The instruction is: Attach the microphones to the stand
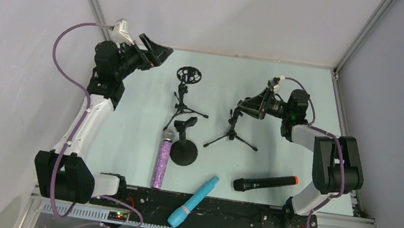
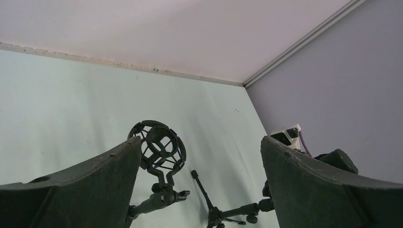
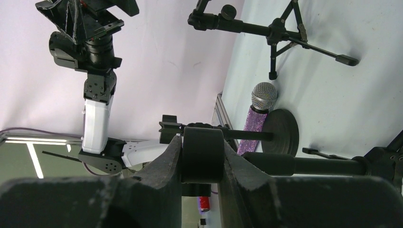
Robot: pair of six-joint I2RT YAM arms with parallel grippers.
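Three microphones lie at the near edge of the table: the purple glitter one (image 1: 162,160), the light cyan-blue one (image 1: 193,201) and the black one with an orange ring (image 1: 264,183). Three black stands are on the table: a shock-mount tripod (image 1: 188,77), a round-base stand with a clip (image 1: 184,147) and a plain tripod (image 1: 233,131). My right gripper (image 1: 243,105) is shut on the plain tripod's black cylindrical holder (image 3: 203,154). My left gripper (image 1: 155,52) is open and empty, raised at the far left, facing the shock mount (image 2: 159,145). The purple microphone also shows in the right wrist view (image 3: 256,118).
Metal frame posts and grey walls enclose the table on three sides. The cyan microphone's lower end hangs over the black front rail (image 1: 234,209). The round base (image 3: 281,131) stands right beside the purple microphone's head.
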